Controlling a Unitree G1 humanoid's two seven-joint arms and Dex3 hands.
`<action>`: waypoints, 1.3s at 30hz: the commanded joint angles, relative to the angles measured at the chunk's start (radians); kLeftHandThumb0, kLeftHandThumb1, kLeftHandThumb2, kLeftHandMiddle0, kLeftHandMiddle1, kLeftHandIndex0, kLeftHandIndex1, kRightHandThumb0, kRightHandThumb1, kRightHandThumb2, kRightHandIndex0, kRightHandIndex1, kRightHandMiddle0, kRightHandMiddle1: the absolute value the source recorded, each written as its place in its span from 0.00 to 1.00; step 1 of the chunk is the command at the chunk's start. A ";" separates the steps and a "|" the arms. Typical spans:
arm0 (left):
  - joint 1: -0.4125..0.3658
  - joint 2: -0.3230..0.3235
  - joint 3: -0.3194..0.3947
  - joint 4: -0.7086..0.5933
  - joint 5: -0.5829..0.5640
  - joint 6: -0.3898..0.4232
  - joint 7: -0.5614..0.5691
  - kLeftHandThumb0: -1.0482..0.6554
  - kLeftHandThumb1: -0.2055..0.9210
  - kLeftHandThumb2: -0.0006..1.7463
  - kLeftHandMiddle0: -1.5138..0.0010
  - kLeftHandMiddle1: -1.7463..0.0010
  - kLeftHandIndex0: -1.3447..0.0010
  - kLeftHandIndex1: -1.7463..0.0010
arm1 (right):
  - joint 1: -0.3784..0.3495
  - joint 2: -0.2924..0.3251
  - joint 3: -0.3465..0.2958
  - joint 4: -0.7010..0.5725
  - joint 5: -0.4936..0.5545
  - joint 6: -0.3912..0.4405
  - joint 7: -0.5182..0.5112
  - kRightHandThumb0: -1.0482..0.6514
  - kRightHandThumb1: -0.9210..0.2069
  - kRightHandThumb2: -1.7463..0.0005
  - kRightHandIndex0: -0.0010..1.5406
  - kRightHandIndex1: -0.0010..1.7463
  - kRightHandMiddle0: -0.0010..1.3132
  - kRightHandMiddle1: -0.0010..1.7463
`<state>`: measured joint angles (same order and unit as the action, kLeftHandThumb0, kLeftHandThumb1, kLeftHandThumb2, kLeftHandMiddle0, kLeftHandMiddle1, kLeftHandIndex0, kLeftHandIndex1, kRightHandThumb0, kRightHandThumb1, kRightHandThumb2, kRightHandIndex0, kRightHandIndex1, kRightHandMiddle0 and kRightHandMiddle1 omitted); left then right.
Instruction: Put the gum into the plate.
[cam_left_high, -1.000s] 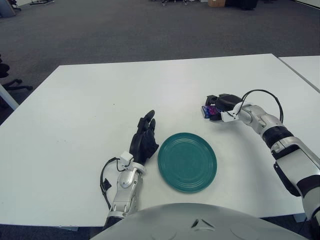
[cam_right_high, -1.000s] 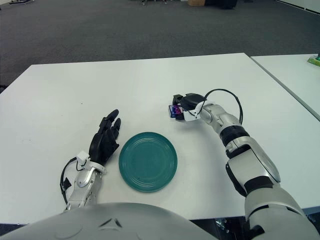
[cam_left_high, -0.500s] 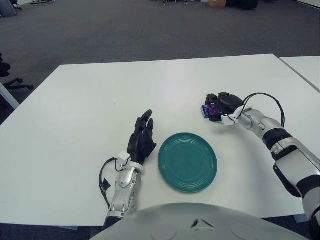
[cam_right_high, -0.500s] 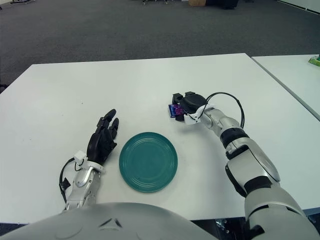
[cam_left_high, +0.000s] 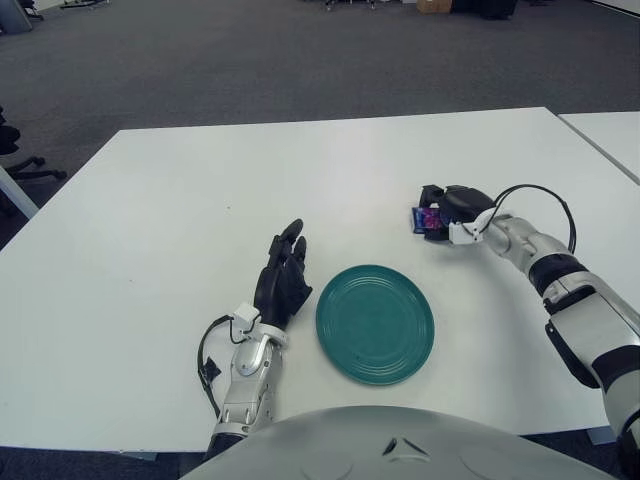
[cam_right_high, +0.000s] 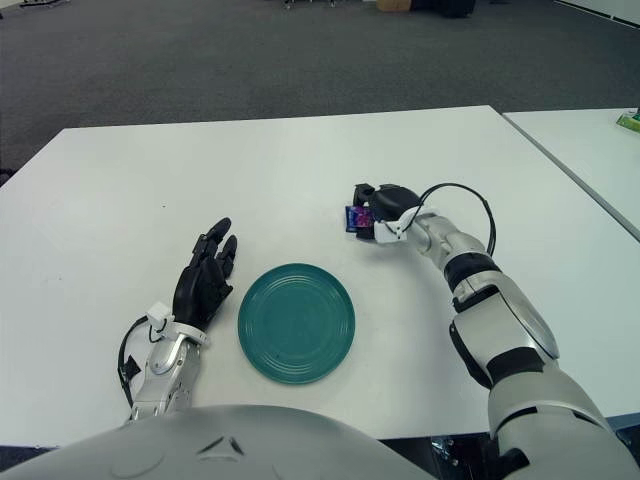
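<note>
the small blue and purple gum pack (cam_left_high: 428, 219) sits clamped in the curled fingers of my right hand (cam_left_high: 447, 212), far and right of the round teal ribbed plate (cam_left_high: 375, 323), apart from it; whether the pack touches the tabletop i cannot tell. my left hand (cam_left_high: 282, 280) shows just left of the plate, fingers straight and relaxed, gripping nothing. the flat white table (cam_left_high: 180, 220) lies bare between pack and plate, and its far half is bare too. a second white table (cam_left_high: 612, 135) stands to the right across a narrow gap. dark grey carpet (cam_left_high: 250, 60) stretches beyond the far edge.
</note>
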<state>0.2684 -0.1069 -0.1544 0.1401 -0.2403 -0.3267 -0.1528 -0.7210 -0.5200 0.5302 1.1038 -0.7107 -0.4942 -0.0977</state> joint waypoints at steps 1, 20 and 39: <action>0.012 -0.026 0.011 0.043 -0.008 0.030 -0.003 0.04 1.00 0.53 0.90 1.00 1.00 0.69 | -0.061 -0.035 -0.064 -0.072 0.062 -0.008 0.045 0.33 0.00 0.61 0.61 1.00 0.57 1.00; 0.004 -0.029 0.026 0.077 -0.028 0.001 -0.019 0.01 1.00 0.52 0.87 0.99 1.00 0.64 | 0.139 -0.118 -0.224 -0.738 0.161 0.085 0.255 0.35 0.00 0.63 0.60 1.00 0.59 1.00; 0.009 -0.030 0.021 0.057 -0.059 0.024 -0.027 0.01 1.00 0.52 0.84 0.99 1.00 0.61 | 0.368 -0.088 -0.215 -1.136 0.152 0.121 0.403 0.35 0.02 0.63 0.64 1.00 0.59 1.00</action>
<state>0.2523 -0.1083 -0.1392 0.1634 -0.2977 -0.3399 -0.1769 -0.3739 -0.6258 0.3048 0.0427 -0.5580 -0.3937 0.2709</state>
